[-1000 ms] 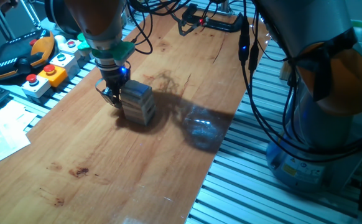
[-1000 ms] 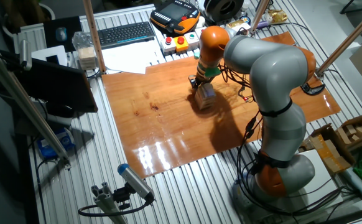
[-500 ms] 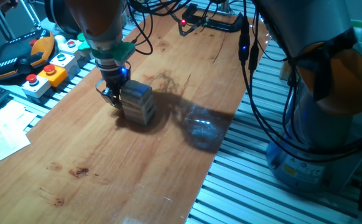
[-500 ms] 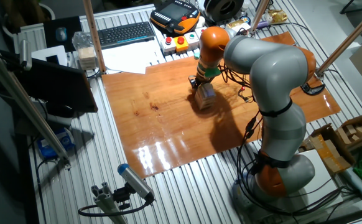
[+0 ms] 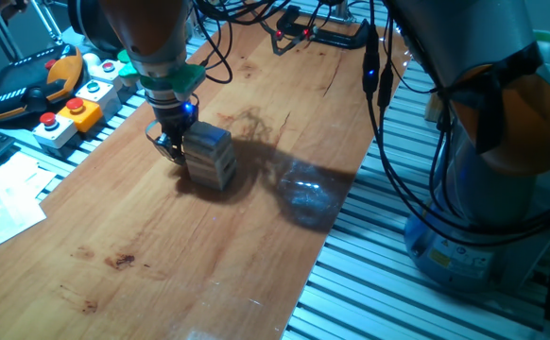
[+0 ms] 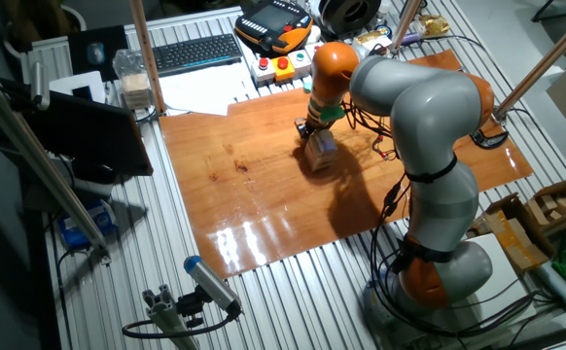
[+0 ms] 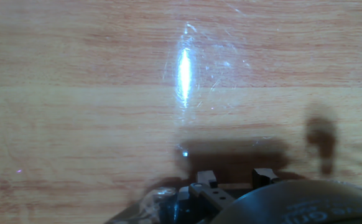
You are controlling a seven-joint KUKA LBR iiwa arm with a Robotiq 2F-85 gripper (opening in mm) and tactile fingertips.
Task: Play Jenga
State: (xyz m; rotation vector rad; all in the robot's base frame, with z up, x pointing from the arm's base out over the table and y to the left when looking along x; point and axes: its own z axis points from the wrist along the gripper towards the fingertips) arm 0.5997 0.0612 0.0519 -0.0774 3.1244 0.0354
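**Arm holds still against the tower**

While I watch, nothing has shifted over the last second: the gripper [image 5: 169, 144] stays low at the side of the Jenga tower [image 5: 209, 156], which stands upright mid-board on the wooden tabletop [image 5: 162, 246]. Whether its fingers are spread or pinching a block, I cannot tell. It looks like a careful pause mid-push or mid-grasp.

Wooden worktop [image 5: 162, 236]; push-button boxes [image 5: 77, 109], keyboard [image 6: 196, 52] and papers [image 6: 200, 92] lie beyond its edge.

Arm bent low, wrist vertical, gripper [image 5: 169, 146] fingers down near board; opening unclear.
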